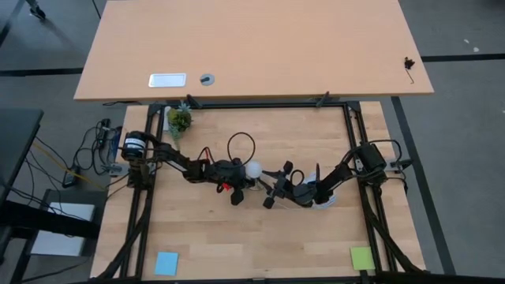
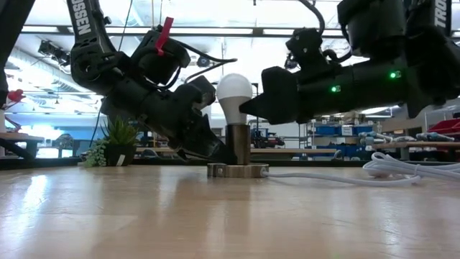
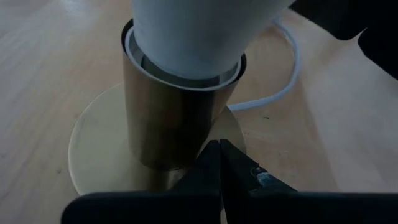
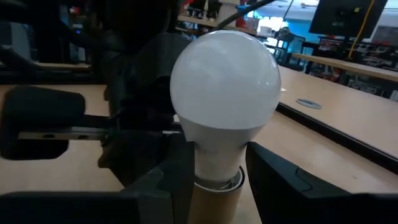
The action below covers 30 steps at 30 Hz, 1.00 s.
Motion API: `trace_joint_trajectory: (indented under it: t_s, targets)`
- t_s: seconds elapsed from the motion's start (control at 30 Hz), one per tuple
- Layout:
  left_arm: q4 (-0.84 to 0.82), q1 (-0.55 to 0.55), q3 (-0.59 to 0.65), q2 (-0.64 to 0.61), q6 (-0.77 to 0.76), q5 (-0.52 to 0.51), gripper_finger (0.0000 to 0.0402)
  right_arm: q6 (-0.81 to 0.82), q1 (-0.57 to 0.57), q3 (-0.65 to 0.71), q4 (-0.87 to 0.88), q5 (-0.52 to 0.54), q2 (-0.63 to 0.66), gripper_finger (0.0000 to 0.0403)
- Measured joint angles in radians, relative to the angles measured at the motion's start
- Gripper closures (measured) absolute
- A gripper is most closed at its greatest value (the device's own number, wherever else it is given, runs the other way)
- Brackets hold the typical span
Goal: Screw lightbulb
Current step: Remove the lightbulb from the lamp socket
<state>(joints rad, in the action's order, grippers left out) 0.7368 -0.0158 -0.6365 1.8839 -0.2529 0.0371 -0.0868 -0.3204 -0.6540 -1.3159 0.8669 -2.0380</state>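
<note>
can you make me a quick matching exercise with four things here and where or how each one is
Things:
1. lightbulb
2. left gripper
3. right gripper
4. white cable

States:
A. fingers shut, tip pressed against the foot of the brass socket
B. lying loose on the table, beside the socket
C. fingers on either side of the bulb's neck
D. standing upright in the brass socket

Pairs: 1-D, 2-A, 3-C, 4-B
</note>
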Motion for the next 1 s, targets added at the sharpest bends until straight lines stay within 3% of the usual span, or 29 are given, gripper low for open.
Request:
trace_joint_trajectory:
  t_s: [0.17,0.4,0.5,0.67,0.77,0.87,1.0]
  targets:
    - [0.010,-0.002,0.000,0.002,0.012,0.002,0.0402,-0.028,-0.051,0.000,0.001,0.014,0.002,0.0253]
    - [0.016,-0.002,0.001,0.002,0.033,0.001,0.0402,-0.075,-0.128,0.000,0.004,0.255,0.075,0.0253]
    - [0.016,-0.002,0.001,0.002,0.036,0.001,0.0402,-0.075,-0.150,0.000,0.009,0.268,0.127,0.0253]
    - [0.017,-0.006,0.001,0.002,0.045,-0.007,0.0402,-0.025,-0.155,0.000,0.061,0.226,0.224,0.0253]
    - [0.018,-0.006,0.001,0.002,0.065,-0.009,0.0402,0.057,-0.133,0.000,0.177,0.137,0.299,0.0255]
    - [0.019,-0.006,0.001,0.002,0.066,-0.009,0.0402,0.194,-0.091,-0.016,0.368,-0.004,0.374,0.0259]
    - [0.021,-0.006,0.001,0.002,0.066,-0.009,0.0402,0.334,-0.020,-0.111,0.758,-0.208,0.455,0.0263]
